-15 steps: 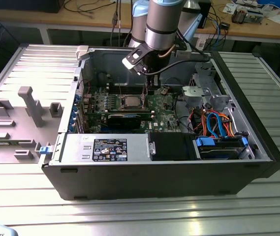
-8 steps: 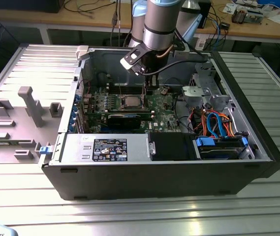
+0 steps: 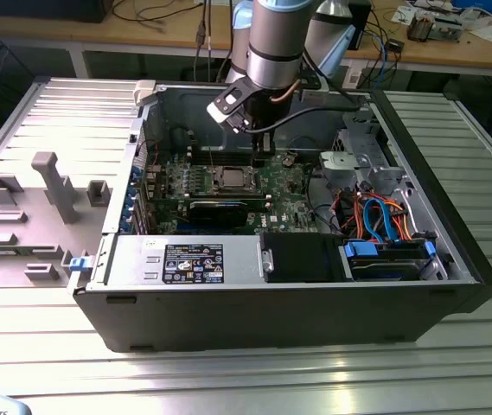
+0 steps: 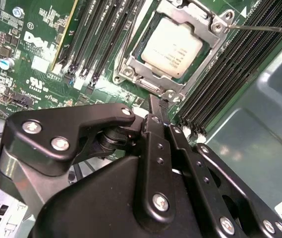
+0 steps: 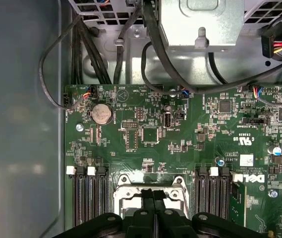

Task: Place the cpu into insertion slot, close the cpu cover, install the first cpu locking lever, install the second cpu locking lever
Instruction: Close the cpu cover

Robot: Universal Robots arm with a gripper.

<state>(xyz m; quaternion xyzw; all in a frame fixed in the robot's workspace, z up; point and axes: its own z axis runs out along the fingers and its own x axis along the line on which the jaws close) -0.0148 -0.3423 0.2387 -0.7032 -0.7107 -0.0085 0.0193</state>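
Inside the open computer case on the ribbed metal table, we see the arm reaching down over the green motherboard. Its black gripper is narrowed until the two fingers press together with nothing between them, and its tips are at the edge of the insertion slot. In the second wrist view we find the cpu cover lying flat over the slot, the cpu seated within its open middle with the pale face up, and a thin silvery lever rod jutting out from one corner of the cover.
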